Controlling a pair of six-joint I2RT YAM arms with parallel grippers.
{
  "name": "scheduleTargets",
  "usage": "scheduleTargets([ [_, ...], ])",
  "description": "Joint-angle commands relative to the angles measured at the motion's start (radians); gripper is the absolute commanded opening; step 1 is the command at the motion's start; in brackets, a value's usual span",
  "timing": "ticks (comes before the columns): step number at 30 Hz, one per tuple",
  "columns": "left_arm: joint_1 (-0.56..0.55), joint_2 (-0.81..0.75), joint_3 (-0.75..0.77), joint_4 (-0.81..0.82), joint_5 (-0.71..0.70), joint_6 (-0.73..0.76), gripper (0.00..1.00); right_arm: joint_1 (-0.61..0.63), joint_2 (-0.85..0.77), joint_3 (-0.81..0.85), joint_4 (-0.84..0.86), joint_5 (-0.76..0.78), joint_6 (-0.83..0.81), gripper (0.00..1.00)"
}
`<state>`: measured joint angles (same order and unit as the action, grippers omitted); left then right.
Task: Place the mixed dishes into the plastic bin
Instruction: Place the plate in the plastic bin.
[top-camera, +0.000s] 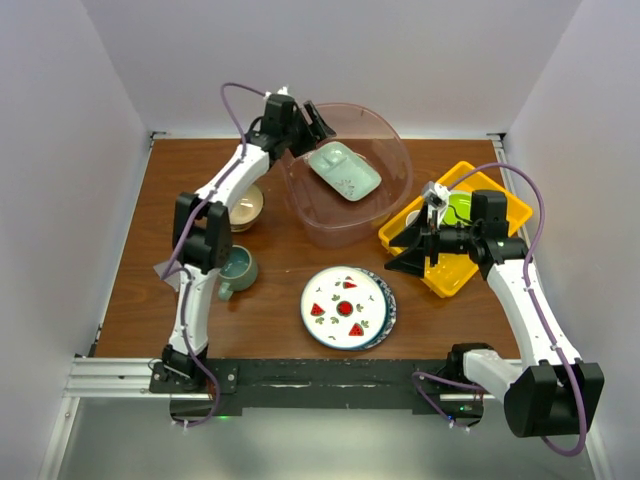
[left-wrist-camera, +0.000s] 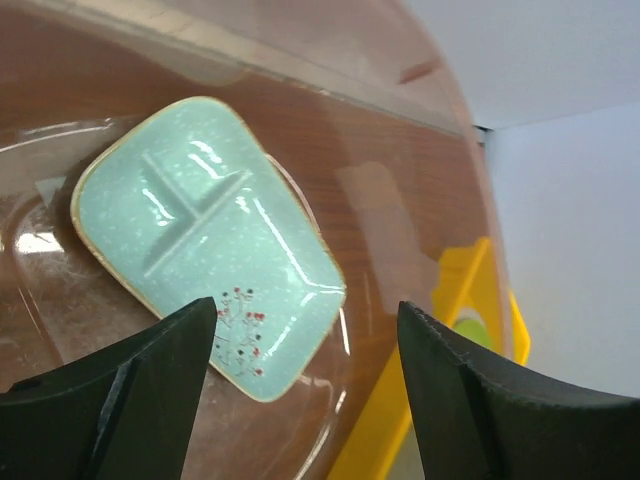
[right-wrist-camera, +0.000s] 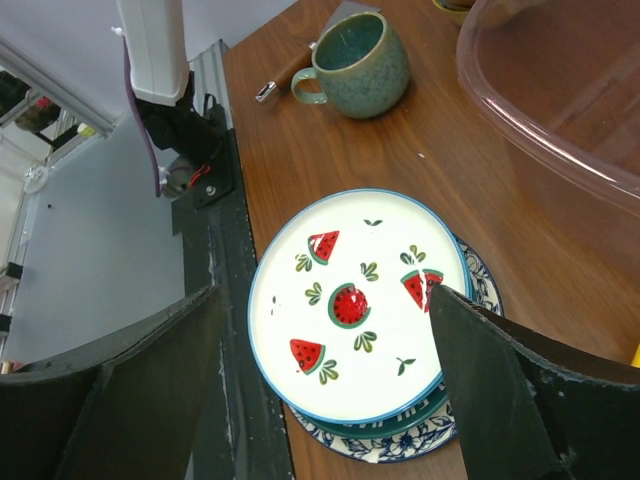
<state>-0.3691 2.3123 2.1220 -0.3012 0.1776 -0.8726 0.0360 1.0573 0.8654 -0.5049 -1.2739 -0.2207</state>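
My left jaws are hanging apart over the plastic bin, mint tray lying loose inside it. My right jaws are gaping beside the watermelon plate, outside the bin's near wall. Judging next: left hand leaving the bin toward the bowl.

Wooden table; on it plastic bin, yellow tray, teal mug, bowl, plates.
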Motion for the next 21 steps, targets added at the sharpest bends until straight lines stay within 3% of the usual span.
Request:
scheduleTargets([
  [1,0.004,-0.194,-0.043,0.062,0.054,0.109,0.79,-0.008,-0.023,0.038,-0.015,-0.01,-0.052,0.92],
  [4,0.006,-0.301,-0.118,0.086,0.066,0.167,0.81,-0.008,-0.025,0.044,-0.044,-0.007,-0.092,0.96],
  [15,0.018,-0.879,-0.698,0.28,0.022,0.371,0.99,-0.008,-0.013,0.076,-0.198,-0.01,-0.319,0.98],
  [21,0.029,-1.209,-0.997,0.329,-0.016,0.455,1.0,-0.007,-0.014,0.11,-0.274,0.019,-0.414,0.98],
])
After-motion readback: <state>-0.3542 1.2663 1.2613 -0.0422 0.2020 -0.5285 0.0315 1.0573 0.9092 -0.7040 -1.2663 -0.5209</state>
